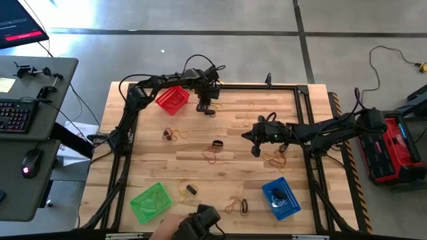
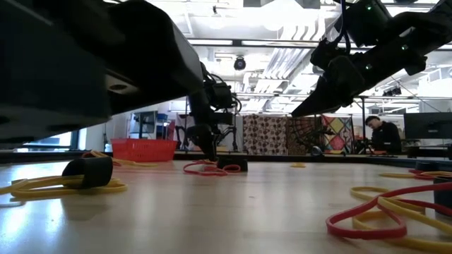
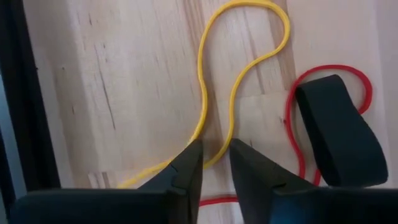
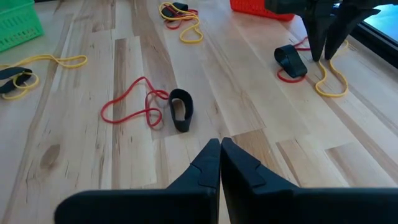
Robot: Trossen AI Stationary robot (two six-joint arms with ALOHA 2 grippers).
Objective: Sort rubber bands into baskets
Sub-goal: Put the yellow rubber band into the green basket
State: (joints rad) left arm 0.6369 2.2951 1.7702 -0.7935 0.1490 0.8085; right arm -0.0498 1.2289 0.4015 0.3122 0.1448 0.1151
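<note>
We see the left claw [image 3: 214,163] lowered to the counter [image 1: 220,177] just beside the red basket [image 1: 172,99], near the far edge. Its fingers [image 3: 186,168] stand a little apart with a yellow rubber band [image 3: 214,74] running between the tips; whether they actually pinch it we cannot tell. Right beside that strand lie a thick black band [image 3: 336,130] and a thin red band [image 3: 292,124] looping around it.

The right claw [image 4: 219,152] hangs above the middle of the counter, clenched with its tips pressed together and nothing in them. In front of it, in its own wrist view, lie another black band [image 4: 180,110] and a red loop [image 4: 127,102] touching it.

The green basket [image 1: 151,202] sits at the near left corner and the blue basket [image 1: 280,197] at the near right, the blue one with something dark inside. Other yellow, red and black bands are scattered over the counter between the baskets, among them a yellow pair [image 4: 37,62] near the green basket. A person's hand [image 1: 167,228] shows at the near edge of the counter.
</note>
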